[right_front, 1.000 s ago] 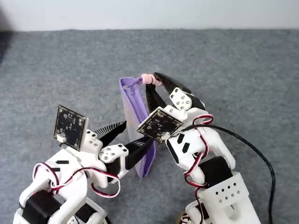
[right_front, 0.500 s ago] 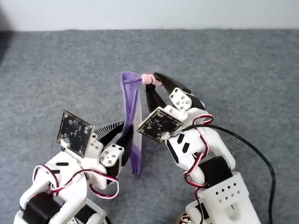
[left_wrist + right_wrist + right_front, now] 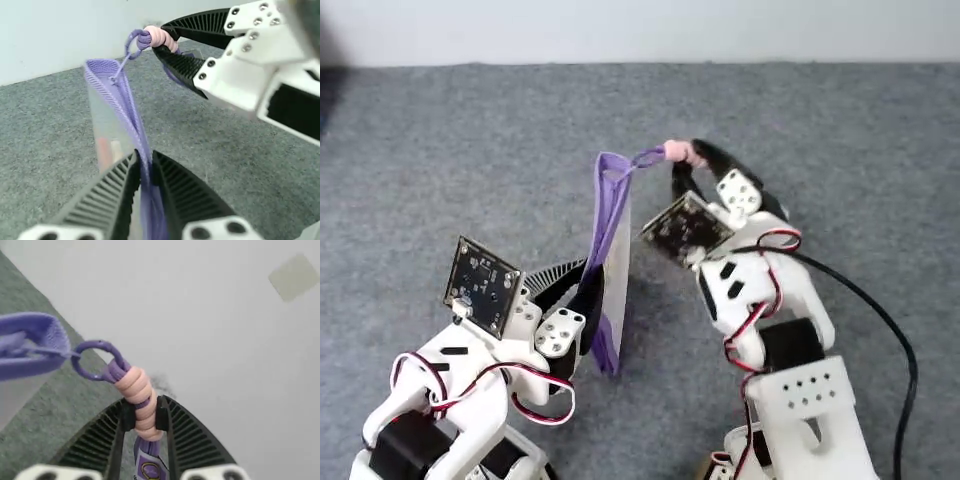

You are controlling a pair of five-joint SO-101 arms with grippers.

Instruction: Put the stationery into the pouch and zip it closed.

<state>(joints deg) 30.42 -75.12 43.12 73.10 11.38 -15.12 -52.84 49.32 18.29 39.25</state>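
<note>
The left gripper is pinching the pouch; the right gripper is squeezing its pink pull. The zip is looking shut, nearly done.

The worktop is covered edge to edge in a grey, felt-like material with a fine, even nap. At 12 o'clock in the high view its far edge meets a plain pale wall that runs straight across. At about 10 o'clock, right at the border, a dark shape overlaps the worktop's corner; what it is cannot be told. In the right wrist view a small beige square patch sits tilted on the wall.
</note>
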